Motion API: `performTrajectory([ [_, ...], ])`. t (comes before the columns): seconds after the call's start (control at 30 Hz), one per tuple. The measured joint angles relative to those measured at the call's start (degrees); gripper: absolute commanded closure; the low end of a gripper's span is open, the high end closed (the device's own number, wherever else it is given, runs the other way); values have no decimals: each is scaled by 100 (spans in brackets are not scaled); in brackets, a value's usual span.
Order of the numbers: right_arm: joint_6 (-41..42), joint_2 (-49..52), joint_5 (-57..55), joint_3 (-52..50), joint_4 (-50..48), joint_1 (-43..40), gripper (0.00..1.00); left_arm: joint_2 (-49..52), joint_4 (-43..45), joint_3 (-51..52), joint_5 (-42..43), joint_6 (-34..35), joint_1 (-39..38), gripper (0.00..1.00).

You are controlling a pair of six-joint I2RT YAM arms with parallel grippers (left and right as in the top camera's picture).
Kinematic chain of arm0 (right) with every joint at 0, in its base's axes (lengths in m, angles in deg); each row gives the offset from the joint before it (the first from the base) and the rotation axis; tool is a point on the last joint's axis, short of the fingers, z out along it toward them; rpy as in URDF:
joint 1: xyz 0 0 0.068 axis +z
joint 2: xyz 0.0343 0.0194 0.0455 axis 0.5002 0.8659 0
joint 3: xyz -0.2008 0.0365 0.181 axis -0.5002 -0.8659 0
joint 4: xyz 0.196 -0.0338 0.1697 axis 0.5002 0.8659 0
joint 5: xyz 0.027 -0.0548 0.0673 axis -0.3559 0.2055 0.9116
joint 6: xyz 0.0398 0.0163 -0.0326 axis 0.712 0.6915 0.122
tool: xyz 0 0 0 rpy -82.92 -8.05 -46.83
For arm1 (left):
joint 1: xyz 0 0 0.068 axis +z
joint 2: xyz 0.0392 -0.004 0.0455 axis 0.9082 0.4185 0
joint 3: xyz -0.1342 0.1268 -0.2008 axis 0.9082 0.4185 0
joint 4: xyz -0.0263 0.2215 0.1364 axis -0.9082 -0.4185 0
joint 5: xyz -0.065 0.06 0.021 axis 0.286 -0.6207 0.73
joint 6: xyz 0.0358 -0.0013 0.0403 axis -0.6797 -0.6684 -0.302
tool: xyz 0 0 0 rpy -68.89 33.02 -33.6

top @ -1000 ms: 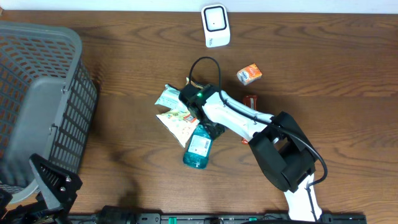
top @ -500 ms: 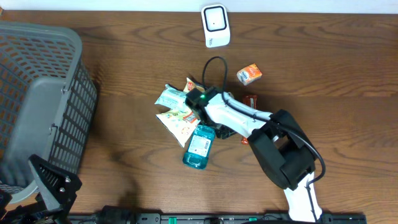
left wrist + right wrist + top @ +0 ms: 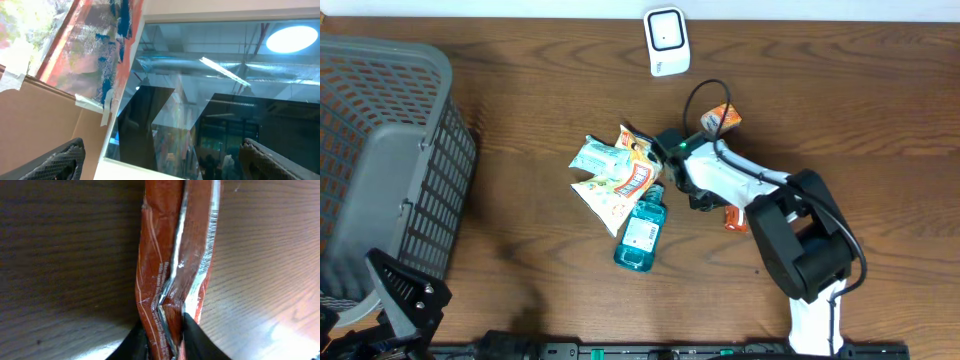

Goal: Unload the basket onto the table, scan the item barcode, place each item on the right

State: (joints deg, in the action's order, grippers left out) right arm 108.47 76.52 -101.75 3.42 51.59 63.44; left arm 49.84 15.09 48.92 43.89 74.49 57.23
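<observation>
In the right wrist view my right gripper (image 3: 165, 335) is shut on a red-orange foil snack packet (image 3: 172, 255), pinching its crimped back seam between both fingers. Overhead, that packet (image 3: 634, 168) lies flat on the table at the right side of the pile of items, with the right gripper (image 3: 662, 158) on it. The white barcode scanner (image 3: 666, 41) sits at the far edge of the table, apart from the packet. My left gripper (image 3: 160, 167) points up at a window and ceiling, open, with nothing between its fingers.
A blue bottle (image 3: 640, 232), a green-white pouch (image 3: 592, 155) and a pale snack bag (image 3: 604, 196) lie by the packet. A small orange box (image 3: 720, 119) and a red item (image 3: 735, 217) lie near the right arm. A grey basket (image 3: 380, 150) fills the left side.
The right gripper has closed on the red-orange packet and moved right. The left arm has not moved.
</observation>
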Motion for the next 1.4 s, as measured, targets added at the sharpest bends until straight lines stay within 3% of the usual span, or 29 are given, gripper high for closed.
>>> performTrajectory([
  [0.07,-22,-50,-26,-142,-125,4,99,0,0,0,0,0,0,2],
  [0.3,-492,-197,33,-389,-481,15,99,0,0,0,0,0,0,2],
  [0.67,-1469,-201,640,144,-332,127,99,0,-105,0,0,-2,0,2],
  [1.1,-2092,-2006,490,90,-407,1543,99,0,-264,461,0,0,0,2],
  [1.23,-2111,-2090,332,90,-297,1635,99,0,-315,588,0,-2,0,2],
  [1.27,-2076,-2063,332,90,-251,1620,91,0,-376,616,2,-4,0,2],
  [1.3,-2006,-2039,348,90,-229,1593,75,0,-485,640,0,0,0,2],
  [1.33,-1891,-2017,389,90,-210,1576,36,0,-686,649,0,-7,0,2],
  [1.4,-1663,-1989,579,90,-192,1521,24,0,-1150,669,0,-4,0,2],
])
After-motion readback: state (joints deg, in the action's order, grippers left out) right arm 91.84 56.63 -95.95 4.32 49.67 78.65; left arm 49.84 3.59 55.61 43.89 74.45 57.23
